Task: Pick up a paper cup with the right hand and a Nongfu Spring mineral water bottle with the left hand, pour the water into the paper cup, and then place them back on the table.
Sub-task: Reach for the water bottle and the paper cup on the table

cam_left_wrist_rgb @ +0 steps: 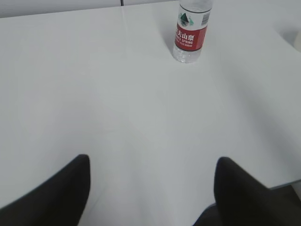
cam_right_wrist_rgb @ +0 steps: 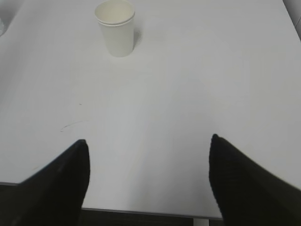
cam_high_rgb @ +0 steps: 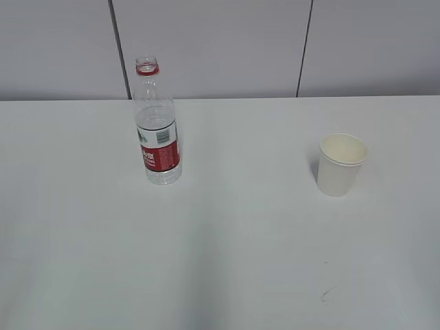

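The clear water bottle [cam_high_rgb: 157, 130] with a red neck ring, no cap and a red-and-white label stands upright at the left of the white table [cam_high_rgb: 234, 227]. It also shows in the left wrist view [cam_left_wrist_rgb: 190, 33], far ahead and right of my left gripper [cam_left_wrist_rgb: 153, 162], which is open and empty over bare table. The white paper cup [cam_high_rgb: 340, 165] stands upright at the right. In the right wrist view the cup [cam_right_wrist_rgb: 115, 28] is far ahead and left of my right gripper [cam_right_wrist_rgb: 148, 143], which is open and empty near the table's front edge. Neither arm shows in the exterior view.
A small dark scuff mark [cam_high_rgb: 327, 295] lies on the table in front of the cup; it also shows in the right wrist view [cam_right_wrist_rgb: 70, 125]. A grey panelled wall [cam_high_rgb: 220, 48] stands behind the table. The table's front edge [cam_right_wrist_rgb: 141, 213] lies under the right gripper.
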Robot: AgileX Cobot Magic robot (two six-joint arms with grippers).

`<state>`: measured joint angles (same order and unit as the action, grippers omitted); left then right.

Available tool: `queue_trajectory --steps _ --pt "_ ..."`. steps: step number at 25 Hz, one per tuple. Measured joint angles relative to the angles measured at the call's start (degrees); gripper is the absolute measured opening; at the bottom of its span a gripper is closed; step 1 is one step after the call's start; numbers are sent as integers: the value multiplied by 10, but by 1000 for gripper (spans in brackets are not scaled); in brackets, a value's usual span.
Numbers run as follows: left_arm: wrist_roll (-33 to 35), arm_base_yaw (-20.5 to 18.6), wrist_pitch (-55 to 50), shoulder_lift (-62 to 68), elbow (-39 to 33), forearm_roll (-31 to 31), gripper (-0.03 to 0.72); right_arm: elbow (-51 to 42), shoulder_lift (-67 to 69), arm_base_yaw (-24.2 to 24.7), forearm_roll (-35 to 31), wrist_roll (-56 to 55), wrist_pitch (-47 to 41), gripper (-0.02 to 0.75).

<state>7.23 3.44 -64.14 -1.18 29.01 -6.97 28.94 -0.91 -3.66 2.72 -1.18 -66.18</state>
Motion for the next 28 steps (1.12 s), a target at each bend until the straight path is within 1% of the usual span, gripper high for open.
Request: queue_trajectory --steps 11,14,18,20,22,24,27,28 --pt "0 0 0 0 0 0 502 0 0 0 0 0 1 587" --pt "0 0 0 0 0 0 502 6 0 0 3 0 17 587" --pt "0 0 1 0 0 0 502 38 43 0 4 0 79 587" --pt "0 0 2 0 0 0 502 47 94 0 4 0 113 587" --pt "0 0 10 0 5 1 502 50 144 0 4 0 165 587" --pt "0 0 56 10 14 1 502 50 200 0 -2 0 230 587" --pt "18 0 193 54 21 -1 502 50 281 0 -9 0 349 587" --pt "25 0 223 74 21 -2 502 50 304 0 -12 0 391 587"
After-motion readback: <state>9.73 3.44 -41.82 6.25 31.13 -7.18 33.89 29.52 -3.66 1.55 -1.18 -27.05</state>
